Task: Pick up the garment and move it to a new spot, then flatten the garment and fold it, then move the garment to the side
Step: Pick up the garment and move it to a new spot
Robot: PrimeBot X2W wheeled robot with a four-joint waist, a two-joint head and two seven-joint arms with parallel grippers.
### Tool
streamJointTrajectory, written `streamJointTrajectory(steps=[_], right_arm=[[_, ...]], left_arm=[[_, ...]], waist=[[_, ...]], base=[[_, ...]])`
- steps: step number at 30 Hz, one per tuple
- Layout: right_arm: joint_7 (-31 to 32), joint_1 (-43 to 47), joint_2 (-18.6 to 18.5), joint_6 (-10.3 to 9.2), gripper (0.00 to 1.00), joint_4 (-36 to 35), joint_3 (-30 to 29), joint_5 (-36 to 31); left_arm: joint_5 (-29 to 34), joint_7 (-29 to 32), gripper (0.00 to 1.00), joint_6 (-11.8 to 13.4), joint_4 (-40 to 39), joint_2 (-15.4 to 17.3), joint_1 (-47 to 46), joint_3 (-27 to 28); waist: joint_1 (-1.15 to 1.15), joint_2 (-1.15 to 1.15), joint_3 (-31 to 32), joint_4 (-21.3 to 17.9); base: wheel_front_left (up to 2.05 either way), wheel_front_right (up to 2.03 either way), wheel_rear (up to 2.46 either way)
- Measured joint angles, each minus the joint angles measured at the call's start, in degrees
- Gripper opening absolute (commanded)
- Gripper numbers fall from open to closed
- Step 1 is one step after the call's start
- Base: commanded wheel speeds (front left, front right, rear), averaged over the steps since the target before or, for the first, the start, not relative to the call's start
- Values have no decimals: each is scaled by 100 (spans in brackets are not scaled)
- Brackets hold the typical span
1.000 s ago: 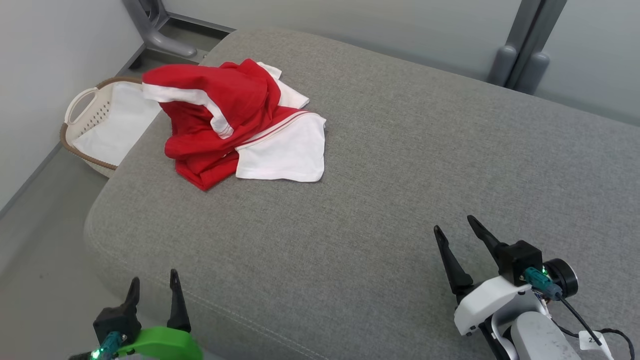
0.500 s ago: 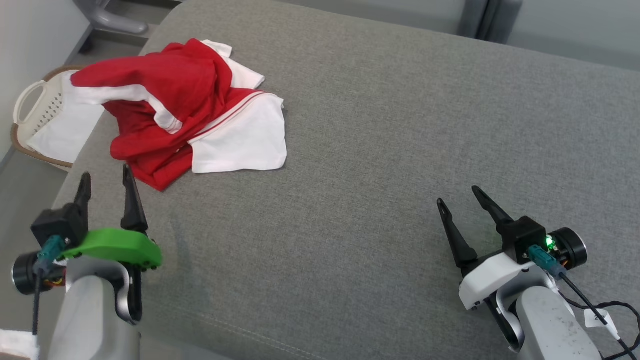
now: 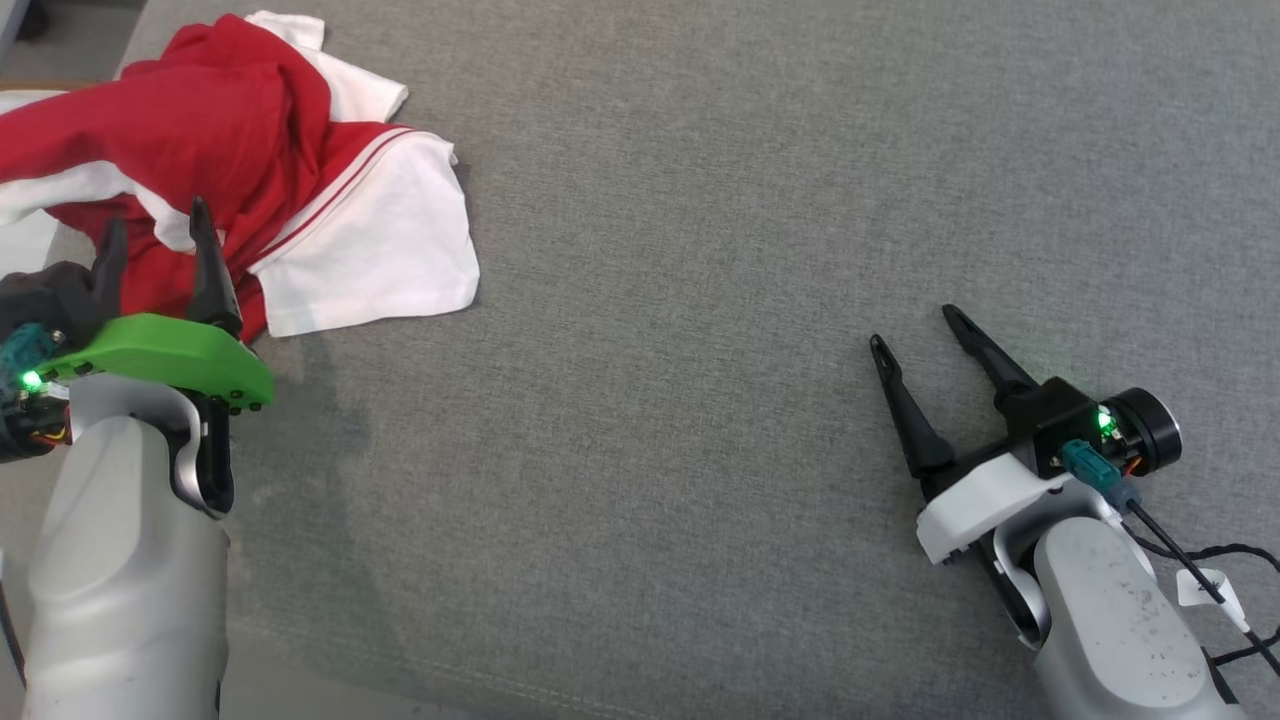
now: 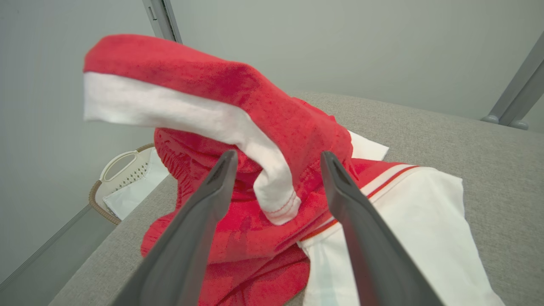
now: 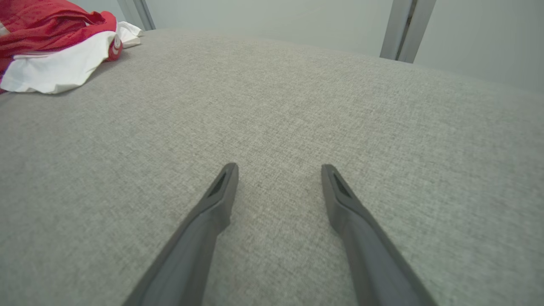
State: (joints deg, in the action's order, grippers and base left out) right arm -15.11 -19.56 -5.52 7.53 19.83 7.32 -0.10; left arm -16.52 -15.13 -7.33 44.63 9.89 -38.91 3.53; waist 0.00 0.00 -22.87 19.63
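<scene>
While the red-and-white shirt (image 3: 250,130) lies crumpled far left on the grey cushion (image 3: 700,200) | step: first pick-up | left pincer (image 3: 157,215) spread wide at the shirt, pinching nothing | right pincer (image 3: 914,327) spread, far off | next, I think: pinch a fold.

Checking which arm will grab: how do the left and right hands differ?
The left hand is at the garment; the right hand is over bare grey cushion, far from it. The left hand's cover is green, the right hand's white. Both are open and empty.
</scene>
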Motion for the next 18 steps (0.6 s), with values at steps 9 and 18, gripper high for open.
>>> streamJointTrajectory(steps=[9,18], right_arm=[[-21,-240,16,9,100,-192,78,-63],[-55,-441,143,12,100,-224,123,-85]], left_arm=[[-303,0,100,-1,783,230,-561,51],[-15,0,0,282,299,376,-826,560]], waist=[[0,0,-468,-302],[0,0,-707,-625]], base=[[0,0,0],[0,0,0]])
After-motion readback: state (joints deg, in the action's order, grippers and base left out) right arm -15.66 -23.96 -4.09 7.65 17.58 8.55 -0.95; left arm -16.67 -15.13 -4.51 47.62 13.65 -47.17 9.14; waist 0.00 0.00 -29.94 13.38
